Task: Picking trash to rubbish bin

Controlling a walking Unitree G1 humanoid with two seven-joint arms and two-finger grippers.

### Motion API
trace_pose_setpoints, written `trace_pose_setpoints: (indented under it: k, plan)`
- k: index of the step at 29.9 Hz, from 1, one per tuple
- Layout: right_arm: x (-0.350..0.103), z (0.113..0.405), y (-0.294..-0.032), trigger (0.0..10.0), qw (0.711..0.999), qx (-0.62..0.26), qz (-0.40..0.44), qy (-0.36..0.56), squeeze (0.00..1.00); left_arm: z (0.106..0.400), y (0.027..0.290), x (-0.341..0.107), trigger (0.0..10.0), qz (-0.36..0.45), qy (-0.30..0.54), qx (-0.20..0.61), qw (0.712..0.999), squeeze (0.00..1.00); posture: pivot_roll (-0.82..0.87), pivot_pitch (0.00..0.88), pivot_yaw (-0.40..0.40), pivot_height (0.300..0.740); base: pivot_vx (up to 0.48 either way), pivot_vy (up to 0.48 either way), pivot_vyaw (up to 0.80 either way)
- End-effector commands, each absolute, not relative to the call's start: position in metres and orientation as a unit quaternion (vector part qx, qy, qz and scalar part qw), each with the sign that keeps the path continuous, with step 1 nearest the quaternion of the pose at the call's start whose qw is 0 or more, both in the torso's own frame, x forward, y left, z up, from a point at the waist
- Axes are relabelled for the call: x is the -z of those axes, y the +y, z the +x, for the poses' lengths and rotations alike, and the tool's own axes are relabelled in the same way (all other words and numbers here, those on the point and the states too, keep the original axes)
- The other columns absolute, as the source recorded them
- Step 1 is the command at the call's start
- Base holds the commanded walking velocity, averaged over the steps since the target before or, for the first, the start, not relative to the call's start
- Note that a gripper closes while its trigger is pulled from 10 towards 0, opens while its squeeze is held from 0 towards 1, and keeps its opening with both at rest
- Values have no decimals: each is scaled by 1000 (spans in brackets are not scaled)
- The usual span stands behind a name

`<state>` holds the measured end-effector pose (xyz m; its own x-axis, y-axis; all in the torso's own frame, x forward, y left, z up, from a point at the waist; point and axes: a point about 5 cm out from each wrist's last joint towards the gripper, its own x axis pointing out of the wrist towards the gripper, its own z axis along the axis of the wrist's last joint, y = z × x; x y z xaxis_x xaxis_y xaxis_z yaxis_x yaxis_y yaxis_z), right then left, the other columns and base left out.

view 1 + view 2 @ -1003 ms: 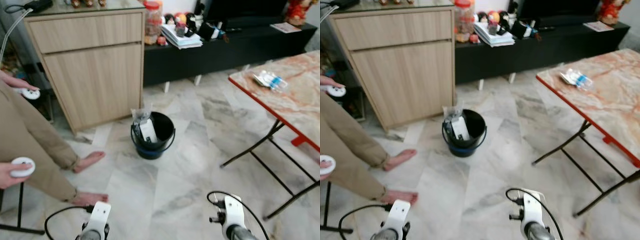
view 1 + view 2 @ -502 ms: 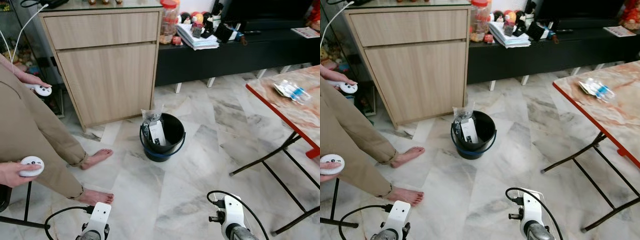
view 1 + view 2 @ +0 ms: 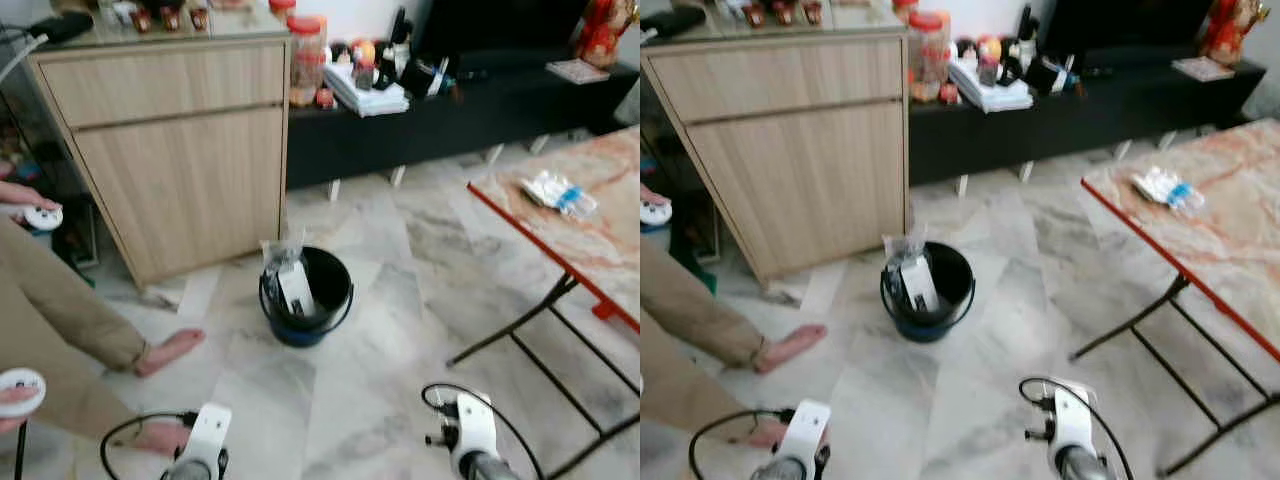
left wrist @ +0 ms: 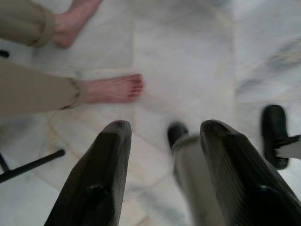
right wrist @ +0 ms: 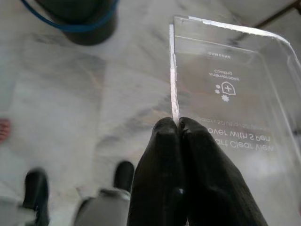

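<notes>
The right gripper [image 5: 178, 123] has its two black fingers pressed together on the edge of a clear plastic package [image 5: 225, 80] printed with white lettering (a phone-cover blister, by the look of it), so a piece of trash is in hand and the carry to the bin looks like the step under way. The black bucket [image 3: 305, 295], with its blue band and handle, stands on the marble floor [image 3: 380, 330] ahead of the robot, just in front of the wooden cabinet [image 3: 175, 150], and already holds some packaging. In the right wrist view the bucket's lower wall lies beyond the package, well apart from the fingertips. The left gripper [image 4: 162, 125] hangs with its fingers spread and nothing between them, above the floor near a person's bare foot [image 4: 113, 88]. More wrappers [image 3: 558, 192] lie on the marble-topped table [image 3: 600, 235], off to the right of the bucket. The next move calls for closing in on the bucket, bringing the package over its open mouth, and only then parting the fingers.
</notes>
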<state>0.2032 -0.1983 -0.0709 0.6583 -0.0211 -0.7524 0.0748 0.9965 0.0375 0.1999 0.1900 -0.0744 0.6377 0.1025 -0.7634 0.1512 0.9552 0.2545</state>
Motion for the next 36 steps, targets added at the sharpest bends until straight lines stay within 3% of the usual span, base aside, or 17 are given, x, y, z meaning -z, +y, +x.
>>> trace_pose_setpoints:
  k: [1, 12, 21, 36]
  plan:
    - [72, 202, -196, 10000, 909, 24, 34, 414, 0, 194, 194, 77, 10000, 155, 438, 12, 886, 0, 83, 102, -120, 740, 319, 0, 0]
    - [72, 202, -197, 10000, 909, 24, 37, 414, 0, 195, 193, 77, 10000, 152, 437, 11, 886, 0, 82, 115, -127, 740, 317, 0, 0]
    - [72, 202, -197, 10000, 909, 28, 44, 413, 0, 195, 194, 77, 10000, 151, 438, 10, 886, 0, 80, 118, -128, 740, 317, 0, -678]
    - [70, 204, -197, 10000, 912, 19, 32, 409, 0, 196, 193, 76, 10000, 149, 437, 8, 887, 0, 79, 124, -130, 740, 317, 0, 0]
